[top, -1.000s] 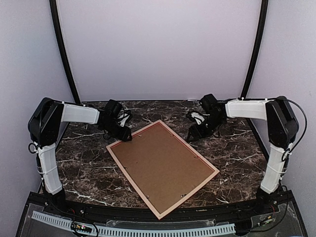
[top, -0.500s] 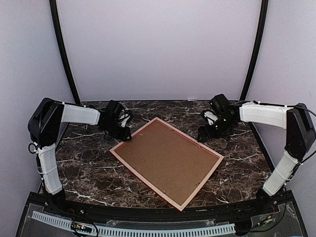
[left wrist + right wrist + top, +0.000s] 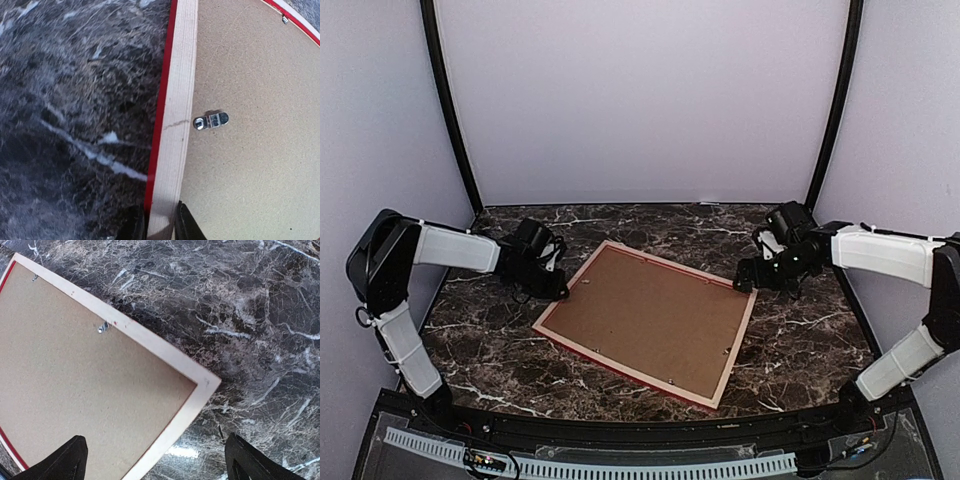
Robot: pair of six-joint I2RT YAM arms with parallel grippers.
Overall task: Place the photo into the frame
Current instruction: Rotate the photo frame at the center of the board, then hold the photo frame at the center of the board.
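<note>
You had the dark, white-veined marble worktop (image 3: 800,330) carrying one big thing: the frame (image 3: 177,100), which lay face down near the middle, turned at a slant so that one corner pointed toward the far right and another toward the near edge. Its pale wooden back and sides faced up, and a thin strip of its red front showed along the near-left edge in the top view; whether that side was raised off the marble, you could not tell from the views. The brown backing board (image 3: 645,320) sat inside the frame and filled the opening from rail to rail. Your left arm (image 3: 455,248) reached in low from the left toward the frame's far-left end, and your right arm (image 3: 880,255) stretched in from the right toward its far-right corner. Your left gripper (image 3: 159,227) was drawn in narrow and pinched the frame's left rail, one finger against the red outer edge over the marble and the other at the inner edge, over the backing board. Your right gripper (image 3: 160,457) stood spread wide and held nothing, hanging over the frame's far-right corner with one finger above the backing board and the other above bare marble. A small metal turn clip (image 3: 211,120) lay flat on the backing board just beside the rail you were gripping, and another clip (image 3: 104,328) sat against the far rail below your right wrist.
</note>
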